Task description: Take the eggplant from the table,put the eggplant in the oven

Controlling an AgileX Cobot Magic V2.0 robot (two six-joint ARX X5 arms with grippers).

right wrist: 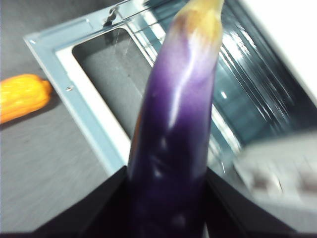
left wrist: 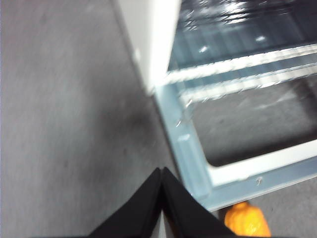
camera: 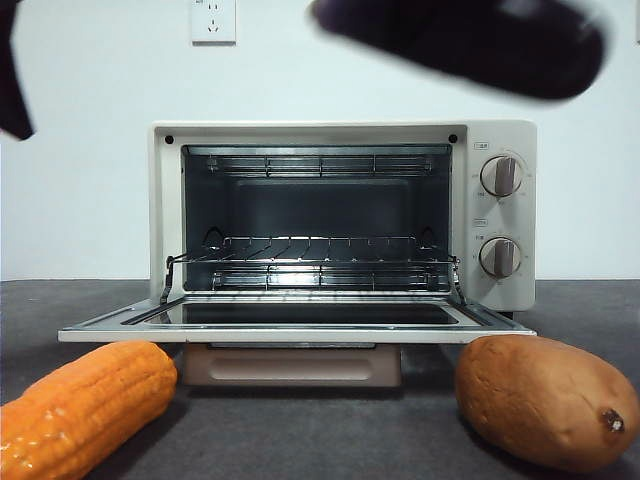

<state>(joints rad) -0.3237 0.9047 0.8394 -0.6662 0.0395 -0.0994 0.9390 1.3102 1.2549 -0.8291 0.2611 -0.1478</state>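
Observation:
My right gripper (right wrist: 166, 173) is shut on the eggplant (right wrist: 178, 124), which is glossy purple with a pale yellowish stem end pointing away from the jaws. In the front view the eggplant (camera: 470, 40) is a dark blurred shape high above the oven's (camera: 165, 200) top right. The cream oven stands on the dark grey table (camera: 300, 430) with its door (camera: 300, 333) folded down and its wire rack (camera: 315, 262) bare. My left gripper (left wrist: 161, 171) is shut on nothing above the table, beside the door's left corner. It shows as a black tip (camera: 12, 80) at the top left.
An orange corn cob (camera: 85, 400) lies on the table in front of the door's left end. A brown sweet potato (camera: 545, 400) lies at the front right. Two round knobs (camera: 500, 176) sit on the oven's right panel. A white wall stands behind.

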